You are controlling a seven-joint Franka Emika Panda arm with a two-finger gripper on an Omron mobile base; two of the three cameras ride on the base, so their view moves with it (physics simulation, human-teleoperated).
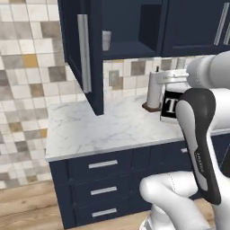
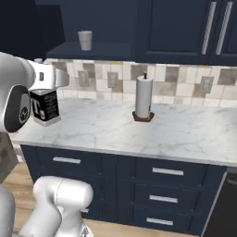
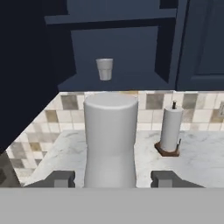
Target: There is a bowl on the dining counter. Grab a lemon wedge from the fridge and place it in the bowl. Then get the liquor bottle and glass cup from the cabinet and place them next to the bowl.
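Hand view is showing the gripper [image 3: 111, 179] clamping the liquor bottle [image 3: 110, 140] between half-spread fingers above the marble counter [image 2: 185, 134], while the glass cup [image 3: 104, 69] is sitting on the open cabinet [image 3: 118, 83] shelf, so keeping the bottle upright seems wise.

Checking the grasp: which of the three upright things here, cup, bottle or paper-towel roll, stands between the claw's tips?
The bottle: it stands between the claw tips, above the counter. The cup sits on the cabinet shelf; the roll stands on the counter.
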